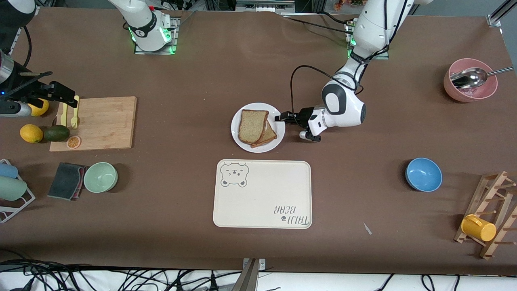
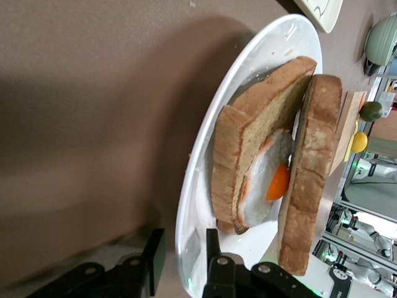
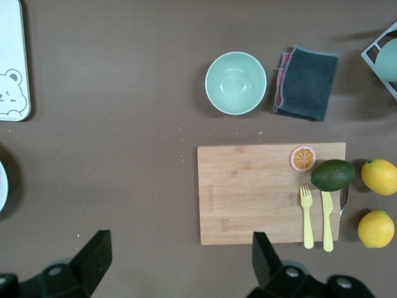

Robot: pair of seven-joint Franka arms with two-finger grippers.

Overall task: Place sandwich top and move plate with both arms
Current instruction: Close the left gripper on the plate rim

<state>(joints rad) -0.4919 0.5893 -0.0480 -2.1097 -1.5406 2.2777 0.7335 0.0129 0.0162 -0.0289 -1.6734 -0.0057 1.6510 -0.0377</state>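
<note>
The white plate [image 1: 236, 133] sits mid-table. On it the sandwich top [image 1: 252, 125], a plain brown slice, lies askew over a lower slice [image 1: 270, 136]. In the left wrist view the top slice [image 2: 316, 167] leans on a fried egg [image 2: 273, 180] that rests on the lower slice [image 2: 248, 130]. My left gripper [image 1: 280, 118] is at the plate's edge toward the left arm's end. It is closing, with the jaws straddling the rim [image 2: 186, 205], one above and one below, and a gap still showing [image 2: 181, 257]. My right gripper [image 1: 60, 93] is open and empty over the cutting board's end [image 3: 180, 261].
The cream bear-print tray [image 1: 262, 194] lies nearer the camera than the plate. A cutting board [image 1: 101, 121] with a fork, a knife, an avocado and lemons is at the right arm's end, with a green bowl [image 1: 100, 177] and a grey cloth [image 1: 66, 180]. A blue bowl [image 1: 423, 174], a pink bowl [image 1: 461, 64] and a wooden rack [image 1: 490, 214] are at the left arm's end.
</note>
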